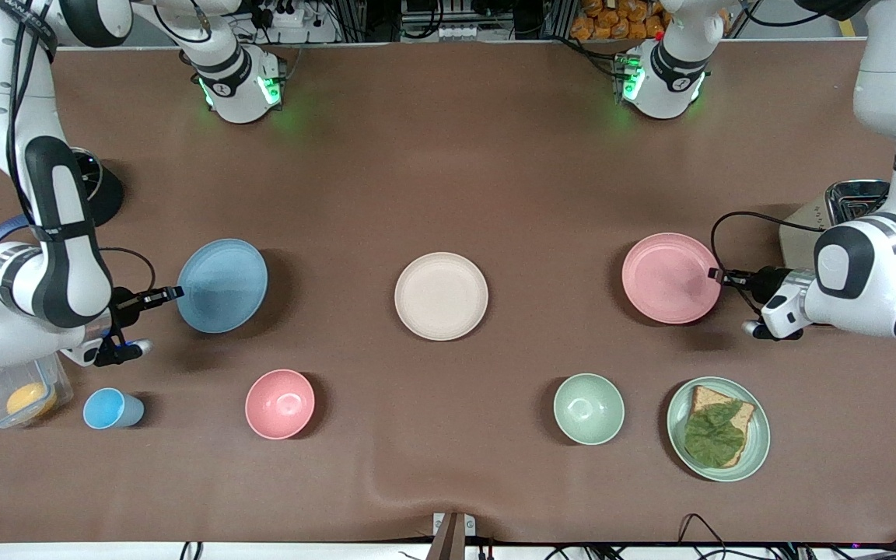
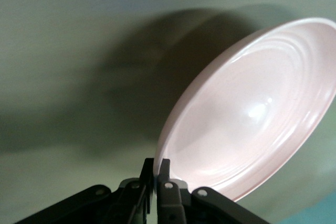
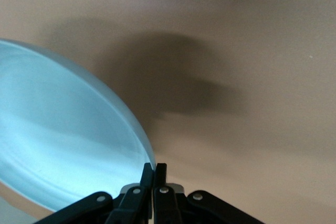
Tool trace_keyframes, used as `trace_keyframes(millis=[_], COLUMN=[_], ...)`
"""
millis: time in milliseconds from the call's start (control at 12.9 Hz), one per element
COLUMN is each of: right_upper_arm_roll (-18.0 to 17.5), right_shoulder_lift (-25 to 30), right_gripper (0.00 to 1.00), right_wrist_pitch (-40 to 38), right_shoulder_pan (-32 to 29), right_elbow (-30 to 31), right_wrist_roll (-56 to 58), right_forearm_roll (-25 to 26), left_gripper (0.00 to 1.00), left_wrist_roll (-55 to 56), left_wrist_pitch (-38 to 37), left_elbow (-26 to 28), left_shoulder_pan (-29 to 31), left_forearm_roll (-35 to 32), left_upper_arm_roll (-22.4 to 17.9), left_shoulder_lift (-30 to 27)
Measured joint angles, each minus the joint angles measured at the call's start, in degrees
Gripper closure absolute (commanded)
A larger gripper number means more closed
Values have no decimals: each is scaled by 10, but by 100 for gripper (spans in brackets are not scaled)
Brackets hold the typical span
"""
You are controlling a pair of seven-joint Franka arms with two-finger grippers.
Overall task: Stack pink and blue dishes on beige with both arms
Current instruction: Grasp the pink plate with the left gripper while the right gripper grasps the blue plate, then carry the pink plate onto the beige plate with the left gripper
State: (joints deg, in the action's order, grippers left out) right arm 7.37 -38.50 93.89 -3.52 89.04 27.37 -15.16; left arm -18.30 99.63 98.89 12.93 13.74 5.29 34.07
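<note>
The beige plate [image 1: 441, 295] lies flat at the table's middle, with nothing on it. Toward the left arm's end, the pink plate [image 1: 670, 278] is tilted up off the cloth, its rim pinched by my left gripper [image 1: 716, 274]; the left wrist view shows the pink plate [image 2: 257, 108] lifted above its shadow with the left gripper [image 2: 156, 165] shut on the rim. Toward the right arm's end, the blue plate [image 1: 222, 285] is likewise tilted, with my right gripper [image 1: 176, 293] shut on its edge. The right wrist view shows the blue plate [image 3: 63, 140] held by the right gripper [image 3: 154, 169].
Nearer the camera stand a blue cup [image 1: 110, 409], a deep pink bowl [image 1: 280, 404], a green bowl [image 1: 589, 408] and a green plate [image 1: 756, 435] with toast. A clear box [image 1: 5, 393] sits under the right arm; a toaster [image 1: 856, 198] lies by the left arm.
</note>
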Motion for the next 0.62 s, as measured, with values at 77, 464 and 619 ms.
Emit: trace_keyframes(millis=[77,464,619], right_upper_arm_roll=[0,0,0], right_shoulder_lift=[0,0,0], right_gripper=[100,100,100], right_wrist_pitch=[0,0,0], right_shoulder_pan=[0,0,0], right_elbow=[0,0,0], right_wrist_roll=[0,0,0], right_forearm_roll=[0,0,0], left_gripper=[100,100,100], left_wrist_roll=[0,98,170], left_wrist_pitch=[-17,-32,-10], left_elbow=[-21,-98,-122], left_shoulder_pan=[0,-64,-135], left_forearm_roll=[8,14,15], left_upper_arm_roll=[14,105,108], left_shoulder_lift=[-1,-2,5])
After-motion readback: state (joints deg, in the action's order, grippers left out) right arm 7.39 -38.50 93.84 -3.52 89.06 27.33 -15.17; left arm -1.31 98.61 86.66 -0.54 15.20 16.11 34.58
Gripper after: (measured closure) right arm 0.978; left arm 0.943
